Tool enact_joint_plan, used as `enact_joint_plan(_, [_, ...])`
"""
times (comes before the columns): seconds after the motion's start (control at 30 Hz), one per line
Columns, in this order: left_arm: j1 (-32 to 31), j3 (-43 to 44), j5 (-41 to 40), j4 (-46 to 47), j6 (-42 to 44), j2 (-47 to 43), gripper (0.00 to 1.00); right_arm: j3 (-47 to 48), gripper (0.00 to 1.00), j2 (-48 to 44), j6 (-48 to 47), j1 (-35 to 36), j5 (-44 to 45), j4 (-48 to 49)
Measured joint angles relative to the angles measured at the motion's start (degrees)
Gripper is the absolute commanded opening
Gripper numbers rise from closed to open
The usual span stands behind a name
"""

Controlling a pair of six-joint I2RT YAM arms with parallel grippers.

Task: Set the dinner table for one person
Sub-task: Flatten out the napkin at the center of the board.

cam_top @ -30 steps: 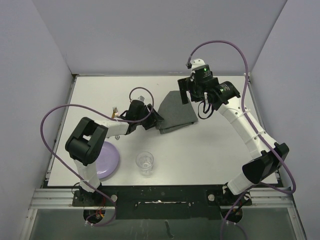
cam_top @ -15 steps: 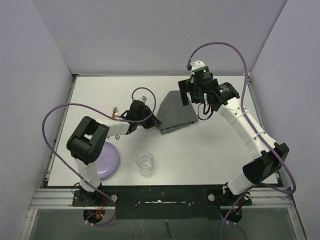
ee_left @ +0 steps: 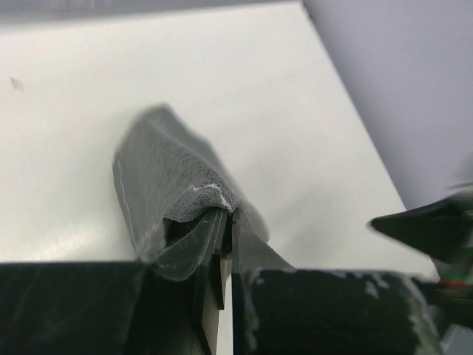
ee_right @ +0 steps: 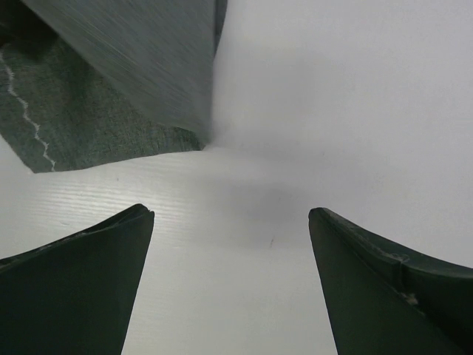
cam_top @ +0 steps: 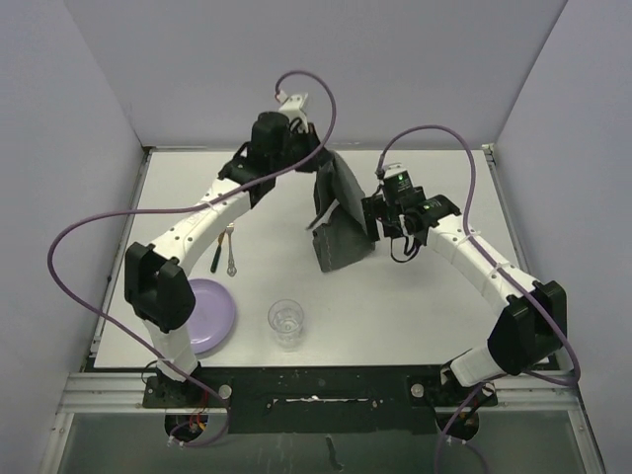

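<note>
Quick headcount from overhead: one white dinner table (cam_top: 415,316), one dark grey placemat (cam_top: 341,212) upper middle, one purple plate (cam_top: 212,316) lower left, one clear glass (cam_top: 286,321) bottom centre. Two bits of cutlery left of centre, a silver one (cam_top: 230,255) and a dark-handled one (cam_top: 215,259), can't tell what kind. Two robot arms: left arm (cam_top: 197,222), right arm (cam_top: 474,267).

The left tool (cam_top: 314,161) holds the dark grey cloth placemat (cam_top: 341,217) raised, its lower part resting on the large white table (cam_top: 415,306).
</note>
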Motion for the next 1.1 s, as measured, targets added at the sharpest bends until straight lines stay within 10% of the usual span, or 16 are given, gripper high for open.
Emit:
enact_joint_plan(0.37, [-0.02, 61.77, -0.87, -22.51, 10.47, 20.55, 0.0, -6.86, 0.87, 0.59, 2.4, 0.11, -1.44, 4.26])
enact_joint_plan(1.1, [1.31, 31.93, -10.23, -30.14, 12.85, 8.28, 0.0, -0.63, 0.86, 10.91, 2.6, -7.08, -6.88, 8.94])
